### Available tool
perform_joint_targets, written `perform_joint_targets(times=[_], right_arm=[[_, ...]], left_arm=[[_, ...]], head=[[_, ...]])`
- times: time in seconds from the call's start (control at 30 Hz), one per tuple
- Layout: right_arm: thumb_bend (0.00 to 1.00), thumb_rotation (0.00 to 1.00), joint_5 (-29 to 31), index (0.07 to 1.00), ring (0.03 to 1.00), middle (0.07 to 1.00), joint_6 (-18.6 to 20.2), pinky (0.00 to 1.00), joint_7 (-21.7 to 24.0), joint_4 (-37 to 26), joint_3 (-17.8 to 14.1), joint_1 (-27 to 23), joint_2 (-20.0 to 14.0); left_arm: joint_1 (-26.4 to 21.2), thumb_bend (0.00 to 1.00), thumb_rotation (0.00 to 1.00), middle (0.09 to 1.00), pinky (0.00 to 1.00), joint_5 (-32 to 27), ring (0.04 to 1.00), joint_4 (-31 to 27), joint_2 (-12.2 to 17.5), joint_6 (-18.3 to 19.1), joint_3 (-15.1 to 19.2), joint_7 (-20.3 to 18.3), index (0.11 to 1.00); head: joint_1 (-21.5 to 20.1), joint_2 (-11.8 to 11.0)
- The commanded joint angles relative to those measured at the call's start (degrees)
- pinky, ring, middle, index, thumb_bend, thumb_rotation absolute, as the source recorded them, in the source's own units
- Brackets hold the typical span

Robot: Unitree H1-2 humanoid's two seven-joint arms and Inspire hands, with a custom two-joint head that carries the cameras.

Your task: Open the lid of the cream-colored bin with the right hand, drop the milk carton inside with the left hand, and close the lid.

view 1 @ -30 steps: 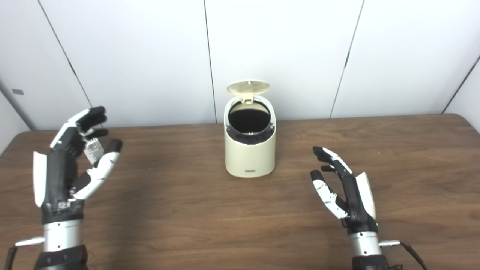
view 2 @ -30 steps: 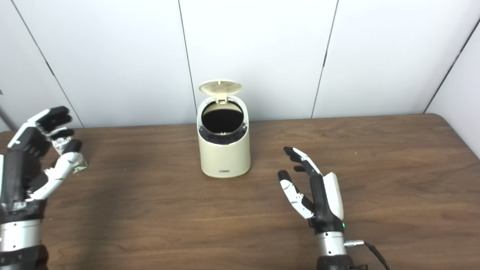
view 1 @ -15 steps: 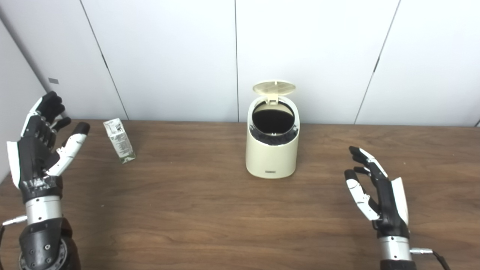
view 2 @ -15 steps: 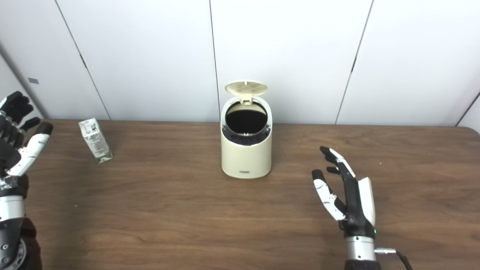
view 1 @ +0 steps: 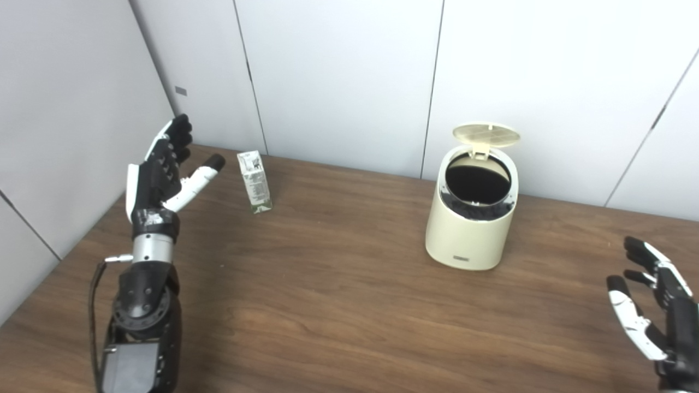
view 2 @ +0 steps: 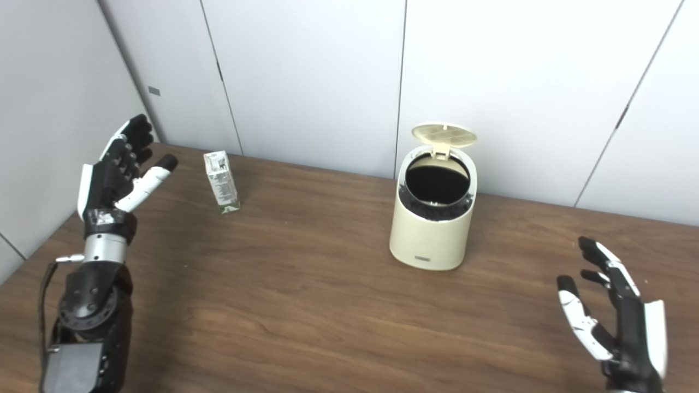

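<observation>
The cream-colored bin stands on the brown table with its round lid flipped up at the back, and its dark inside shows. A small milk carton stands upright at the far left of the table, near the wall. My left hand is raised just left of the carton, open, fingers spread, a short gap away from it. Low at the right, my right hand hovers open over the table, well right of the bin and holding nothing.
White wall panels run behind the table, and a side wall closes in on the left. The table's left edge lies just beside my left arm.
The camera has swung left, so the whole scene has shifted right. The left hand now stands close beside the carton, which it earlier hid. The right hand has moved a little further right.
</observation>
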Motion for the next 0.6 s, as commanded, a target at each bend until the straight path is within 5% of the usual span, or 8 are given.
perform_joint_targets(times=[0.0,0.23,0.57], right_arm=[[0.16,0.66,0.72,0.774,0.777,0.798,-3.12,0.62,0.71,1.35,-0.84,0.27,-1.57],[0.3,0.81,2.88,0.747,0.74,0.772,-6.87,0.57,1.39,7.6,-1.58,-1.84,-2.97],[0.3,0.8,2.82,0.727,0.717,0.755,-7.67,0.53,1.21,9.78,-1.84,-2.65,-3.23]], left_arm=[[-2.79,1.0,0.39,0.92,0.9,0.83,0.927,-1.21,0.16,0.07,-0.21,1.14,0.939],[-4.39,1.0,0.41,0.933,0.91,3.2,0.945,2.68,-0.93,-0.14,-1.43,2.65,0.954],[-6.43,1.0,0.45,0.923,0.9,6.19,0.924,9.65,-2.47,-0.78,-1.06,7.99,0.952]], head=[[0.01,0.07],[6.28,-1.75],[8.97,-3.7]])
